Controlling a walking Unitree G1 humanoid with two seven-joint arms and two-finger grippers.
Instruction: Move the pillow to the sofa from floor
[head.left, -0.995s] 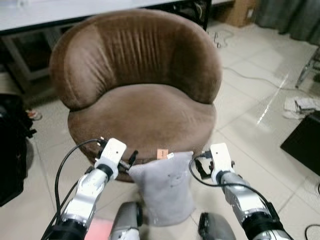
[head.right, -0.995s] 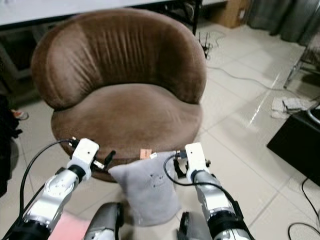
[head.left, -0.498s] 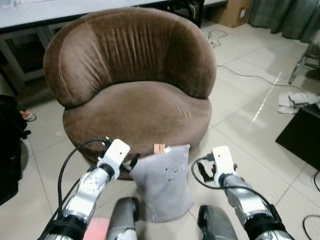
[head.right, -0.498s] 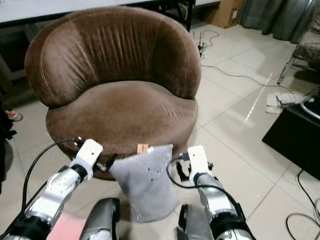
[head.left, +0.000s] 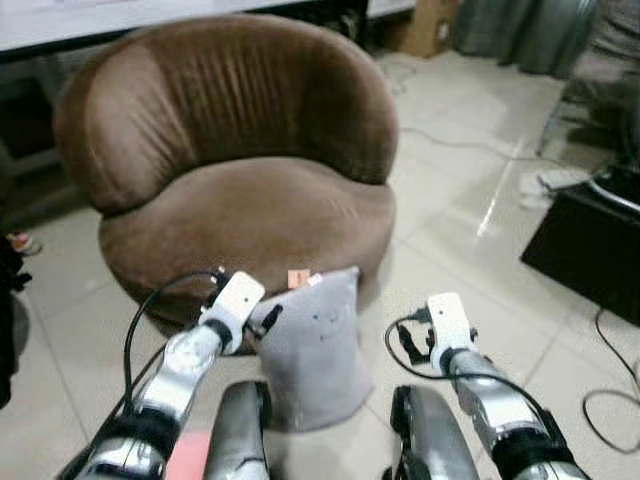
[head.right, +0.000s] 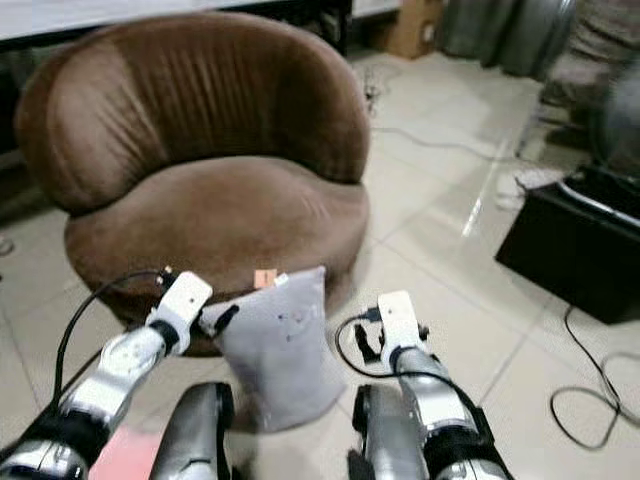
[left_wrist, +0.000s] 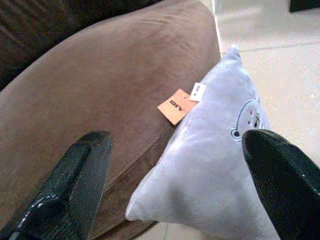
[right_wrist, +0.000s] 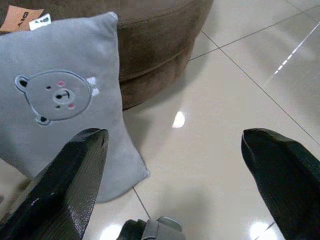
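Grey square fabric pillow with bear face (head.left: 313, 345) propped on floor against round brown velvet sofa (head.left: 240, 215). Left gripper (left_wrist: 170, 200) and right gripper (right_wrist: 170, 165) both released, fingers spread wide. Pillow best flanked from both sides, then squeezed evenly before being lifted.

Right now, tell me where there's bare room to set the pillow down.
The brown sofa seat is bare from its front edge to the backrest. Tiles right of the pillow are open. Crowded: cables and a black box farther right.

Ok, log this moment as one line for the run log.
pillow: on floor, leaning against sofa | left gripper: open, at pillow | right gripper: open, beside pillow | grasp: none yet
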